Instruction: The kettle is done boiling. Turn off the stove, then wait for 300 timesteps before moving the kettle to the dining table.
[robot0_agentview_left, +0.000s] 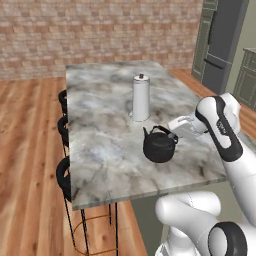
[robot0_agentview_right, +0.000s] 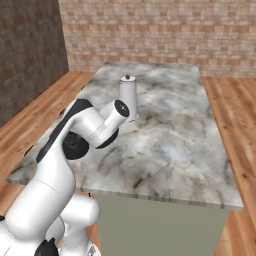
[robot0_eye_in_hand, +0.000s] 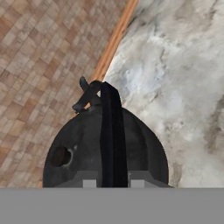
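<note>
a: where's the kettle (robot0_agentview_left: 160, 145) now?
b: in the air above the dining table (robot0_agentview_left: 100, 135), near the front edge, gripper (robot0_eye_in_hand: 113, 183) clamped shut on its arched handle from the robot side — spout points away and left.
a: room to let go?
b: not yet, it has to be lowered first. white canister (robot0_agentview_left: 141, 98) stands just beyond, apart from the kettle; open marble to the left. once it's down i'd pull the hand straight back toward the base — not sideways, the near edge is close.
</note>
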